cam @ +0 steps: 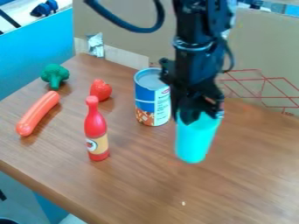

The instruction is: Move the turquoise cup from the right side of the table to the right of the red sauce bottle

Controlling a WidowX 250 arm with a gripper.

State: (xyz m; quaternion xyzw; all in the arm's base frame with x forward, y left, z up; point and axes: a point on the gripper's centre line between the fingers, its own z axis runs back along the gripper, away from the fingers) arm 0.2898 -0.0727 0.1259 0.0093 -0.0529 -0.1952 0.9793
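Tool (202, 114) clenched around the top of a turquoise cup (194, 141) (slightly tilted), near a can (153, 98).

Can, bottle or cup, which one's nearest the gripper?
The cyan cup: the gripper is right at its top, while the can stands to its left and the red bottle farther left.

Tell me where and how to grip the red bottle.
I'd grip the red bottle around its upper body, coming straight down from above: it stands upright, the body looks slim and round, and the tapering neck would probably give a less secure hold.
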